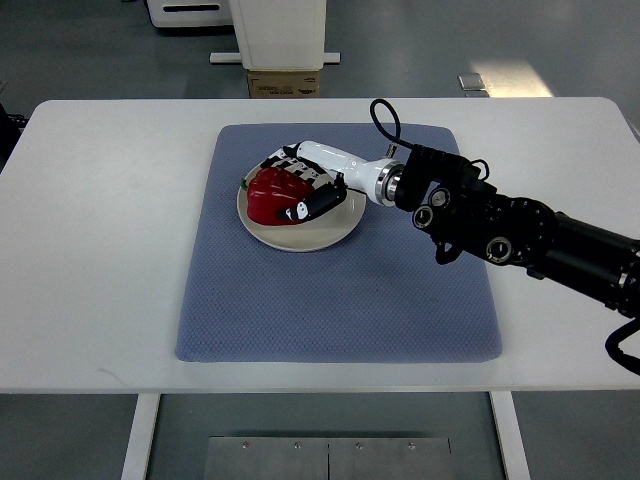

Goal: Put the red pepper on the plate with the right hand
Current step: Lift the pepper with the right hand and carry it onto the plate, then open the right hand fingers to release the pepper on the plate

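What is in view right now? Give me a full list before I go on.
pepper: one, red, over the plate, held in the right robot hand's fingers.
plate: one, cream, on the far left part of the mat.
mat: one, blue-grey, in the middle of the table.
table: one, white, filling most of the view.
cardboard box: one, brown, on the floor beyond the table's far edge.
white unit: one, standing above the box, partly cut off.
right robot hand: one, white and black, fingers curled around the pepper over the plate; its black arm comes in from the right edge.
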{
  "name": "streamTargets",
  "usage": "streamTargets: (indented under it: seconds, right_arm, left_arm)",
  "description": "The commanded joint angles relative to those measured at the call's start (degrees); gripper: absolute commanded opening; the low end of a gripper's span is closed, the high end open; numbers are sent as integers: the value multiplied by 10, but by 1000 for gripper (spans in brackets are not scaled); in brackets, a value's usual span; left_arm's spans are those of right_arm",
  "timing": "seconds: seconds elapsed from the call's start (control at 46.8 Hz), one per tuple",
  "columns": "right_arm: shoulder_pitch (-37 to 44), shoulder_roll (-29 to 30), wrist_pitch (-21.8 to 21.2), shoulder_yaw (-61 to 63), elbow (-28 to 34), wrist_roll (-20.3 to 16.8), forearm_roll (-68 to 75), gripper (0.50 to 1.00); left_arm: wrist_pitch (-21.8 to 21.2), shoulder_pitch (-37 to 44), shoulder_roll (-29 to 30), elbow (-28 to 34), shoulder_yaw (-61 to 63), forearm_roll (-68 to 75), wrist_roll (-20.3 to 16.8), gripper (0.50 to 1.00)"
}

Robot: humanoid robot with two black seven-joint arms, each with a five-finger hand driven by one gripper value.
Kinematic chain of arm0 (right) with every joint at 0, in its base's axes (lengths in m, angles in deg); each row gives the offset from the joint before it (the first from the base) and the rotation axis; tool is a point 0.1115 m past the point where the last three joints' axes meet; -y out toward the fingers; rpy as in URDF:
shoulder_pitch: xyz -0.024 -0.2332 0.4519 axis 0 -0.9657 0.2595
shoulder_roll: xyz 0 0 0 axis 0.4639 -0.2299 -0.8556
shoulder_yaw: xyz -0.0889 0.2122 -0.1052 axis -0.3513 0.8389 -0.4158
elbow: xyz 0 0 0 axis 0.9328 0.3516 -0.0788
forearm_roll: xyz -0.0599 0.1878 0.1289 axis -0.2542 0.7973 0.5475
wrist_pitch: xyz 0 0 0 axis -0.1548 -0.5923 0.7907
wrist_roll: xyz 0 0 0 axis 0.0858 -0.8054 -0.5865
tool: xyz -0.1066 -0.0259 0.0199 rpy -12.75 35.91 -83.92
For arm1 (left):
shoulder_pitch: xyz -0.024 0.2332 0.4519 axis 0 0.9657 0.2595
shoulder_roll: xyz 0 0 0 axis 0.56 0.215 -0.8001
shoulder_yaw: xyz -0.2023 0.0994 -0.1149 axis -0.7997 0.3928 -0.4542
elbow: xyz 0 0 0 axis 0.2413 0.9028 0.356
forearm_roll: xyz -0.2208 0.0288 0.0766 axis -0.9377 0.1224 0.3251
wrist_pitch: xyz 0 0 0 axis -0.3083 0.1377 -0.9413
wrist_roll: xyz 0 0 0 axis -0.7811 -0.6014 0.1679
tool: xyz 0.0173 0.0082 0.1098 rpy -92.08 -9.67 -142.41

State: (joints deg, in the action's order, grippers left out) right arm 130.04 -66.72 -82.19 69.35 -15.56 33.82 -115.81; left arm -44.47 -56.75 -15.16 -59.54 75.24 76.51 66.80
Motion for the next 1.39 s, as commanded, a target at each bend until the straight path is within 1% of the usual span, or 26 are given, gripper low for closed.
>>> streamTargets:
  seconds: [0.0,0.214,0.535,0.556,0.599,0.62,0.642,0.663,0.684,0.77,0.813,0.877,1.005,1.176,1.369]
  right_arm:
    - [-4,1,5,1,-8,-10,1,500]
    - [-15,1,25,1,-25,-31,13,500]
    - [-24,1,29,2,-25,-35,30,500]
    - [-24,1,29,2,-25,-35,31,539]
    - [-24,1,30,2,-25,-33,34,675]
    - [-25,1,30,2,-25,-31,36,733]
    - [-26,1,30,2,-25,-30,37,775]
    - [-27,1,30,2,-25,-30,37,794]
    - [-28,1,31,2,-25,-29,37,803]
    - [-32,1,34,2,-25,-27,39,882]
    - [-34,1,34,2,-25,-25,39,910]
    - [-37,1,34,2,-24,-24,39,966]
    - [-37,1,37,7,-24,-24,40,995]
    - [-37,1,36,19,-23,-25,40,1000]
    - [-37,1,35,62,-23,-26,40,1000]
  left_arm:
    - [0,0,0,0,0,0,0,1000]
    - [0,0,0,0,0,0,0,1000]
    - [0,0,0,0,0,0,0,1000]
    - [0,0,0,0,0,0,0,1000]
    - [0,0,0,0,0,0,0,1000]
    - [0,0,0,0,0,0,0,1000]
    - [0,0,0,0,0,0,0,1000]
    - [0,0,0,0,0,0,0,1000]
    - [0,0,0,0,0,0,0,1000]
    - [0,0,0,0,0,0,0,1000]
    - [0,0,0,0,0,0,0,1000]
    - [0,0,0,0,0,0,0,1000]
    - [0,0,0,0,0,0,0,1000]
    - [0,0,0,0,0,0,0,1000]
    - [0,0,0,0,0,0,0,1000]
